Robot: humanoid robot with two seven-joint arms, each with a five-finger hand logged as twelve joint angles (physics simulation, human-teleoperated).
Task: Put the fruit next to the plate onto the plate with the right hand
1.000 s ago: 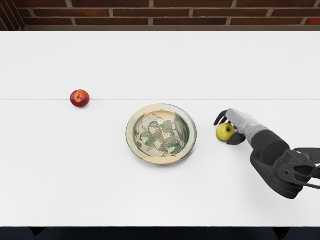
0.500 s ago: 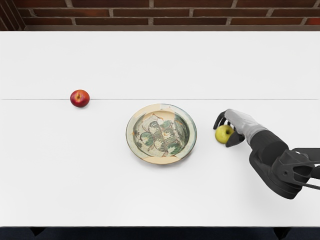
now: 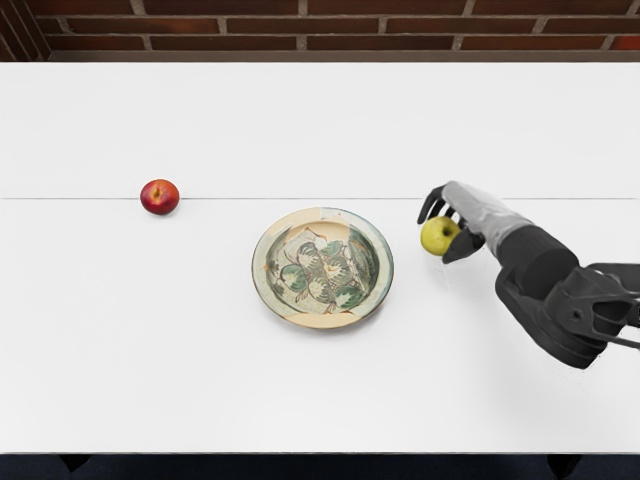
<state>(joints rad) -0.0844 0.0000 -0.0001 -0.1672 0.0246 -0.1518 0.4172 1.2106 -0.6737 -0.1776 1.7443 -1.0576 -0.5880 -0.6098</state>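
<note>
Since half a second ago, the right hand (image 3: 462, 214) and the yellow-green apple (image 3: 438, 235) in it sit higher in the view and a little nearer the plate; nothing else has shifted.

We note the white table (image 3: 300, 120) filling the view, with a brick wall (image 3: 320, 25) behind it. The right arm (image 3: 548, 292) reaches in from the right edge. The painted plate (image 3: 322, 213) lies near the table's middle and holds nothing. The hand's dark fingers (image 3: 431, 205) curl around the yellow-green apple, gripping it just right of the plate's rim, not yet over it. A red apple (image 3: 159, 196) rests well apart, to the plate's left.
</note>
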